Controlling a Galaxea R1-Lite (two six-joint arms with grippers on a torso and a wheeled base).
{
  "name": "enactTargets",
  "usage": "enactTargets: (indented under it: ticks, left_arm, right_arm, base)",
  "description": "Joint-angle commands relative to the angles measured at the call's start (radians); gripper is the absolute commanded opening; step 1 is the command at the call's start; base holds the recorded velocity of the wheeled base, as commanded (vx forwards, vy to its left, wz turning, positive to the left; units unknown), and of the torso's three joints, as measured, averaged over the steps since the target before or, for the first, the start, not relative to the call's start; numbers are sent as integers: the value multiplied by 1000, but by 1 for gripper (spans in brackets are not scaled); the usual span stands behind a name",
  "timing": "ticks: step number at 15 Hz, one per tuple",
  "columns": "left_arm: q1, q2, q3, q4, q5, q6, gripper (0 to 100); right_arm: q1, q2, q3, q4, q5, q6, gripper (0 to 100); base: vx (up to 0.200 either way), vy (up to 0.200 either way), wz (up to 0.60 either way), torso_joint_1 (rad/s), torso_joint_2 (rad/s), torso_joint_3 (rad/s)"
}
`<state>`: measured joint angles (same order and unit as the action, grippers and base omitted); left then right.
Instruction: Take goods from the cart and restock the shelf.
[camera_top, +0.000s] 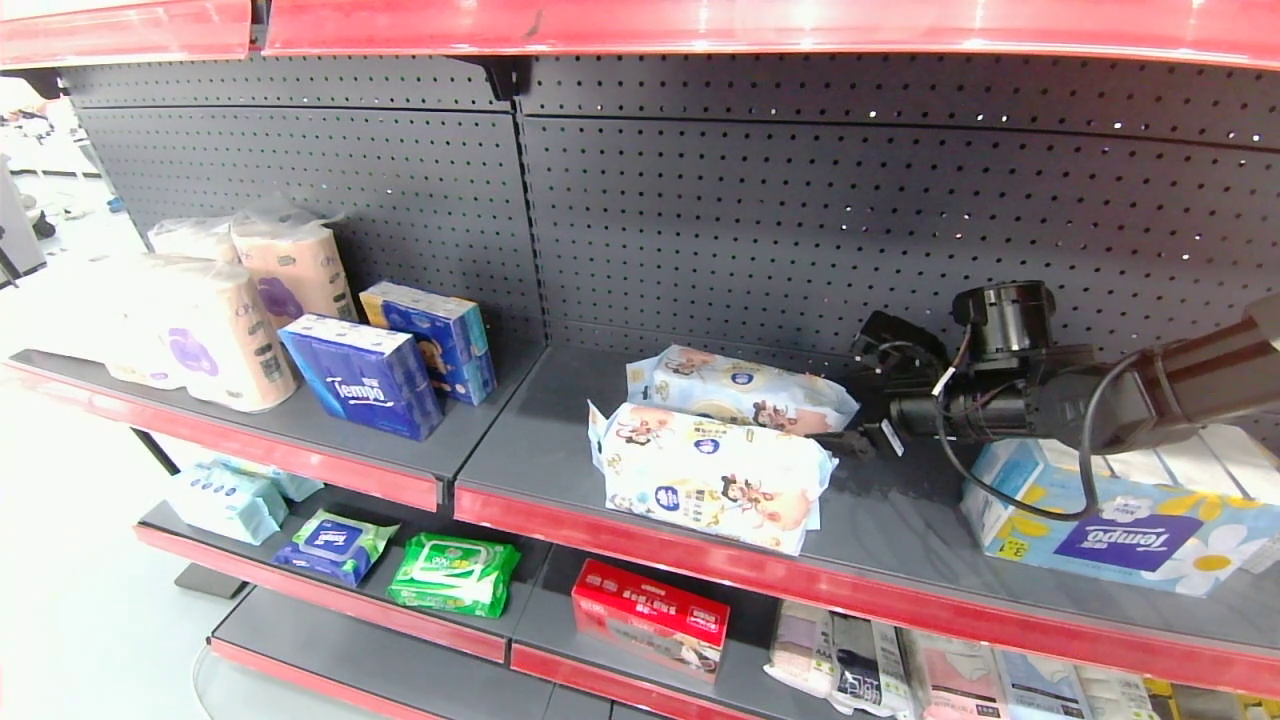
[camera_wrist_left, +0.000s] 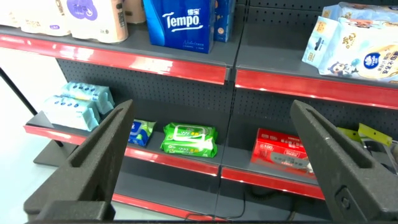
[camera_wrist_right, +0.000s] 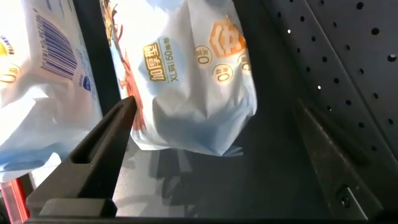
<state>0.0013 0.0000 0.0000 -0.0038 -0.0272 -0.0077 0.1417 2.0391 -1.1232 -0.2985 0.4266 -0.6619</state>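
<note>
- Head camera: angled down over the shelf (camera_top: 880, 530).
- Left wrist: farther back, facing lower tiers (camera_wrist_left: 186, 157).
- Right wrist: tight on cartoon packs (camera_wrist_right: 186, 81), shared by all.

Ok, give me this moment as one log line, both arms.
right gripper: jaws open, at end of rear cartoon pack on shelf | left gripper: jaws open, empty, facing lower shelf | front cartoon pack: lying at shelf edge
</note>
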Motion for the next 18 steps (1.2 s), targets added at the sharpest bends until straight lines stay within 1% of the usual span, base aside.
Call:
enactTargets:
  ticks: [1, 4, 8, 10, 14, 18]
  left_arm:
    - [0, 0, 0, -1, 0, -2, 100]
    - [0, 0, 0, -1, 0, 0, 100]
    - [0, 0, 0, 1, 0, 0, 100]
    - [0, 0, 0, -1, 0, 0, 100]
    - [0, 0, 0, -1, 0, 0, 100]
    - [0, 0, 0, 1, 0, 0, 100]
  right_arm:
    - [1, 3, 2, 1, 1, 2, 100]
    - [-1, -5, 10, 1, 8, 5, 100]
    - [-14, -57, 13, 1, 11, 94, 100]
    - [-16, -80, 40, -1, 12, 133, 100]
    - [-19, -155, 129, -1, 60, 134, 100]
    - [-53, -217, 138, -1, 70, 171, 100]
  base:
    - [0, 0, 0, 0, 0, 0]
    - [0, 0, 0, 0, 0, 0]
    - [0, 0, 0, 0, 0, 0]
    - [0, 0, 0, 0, 0, 0]
    - [0, 0, 0, 0, 0, 0]
    - [0, 0, 0, 0, 0, 0]
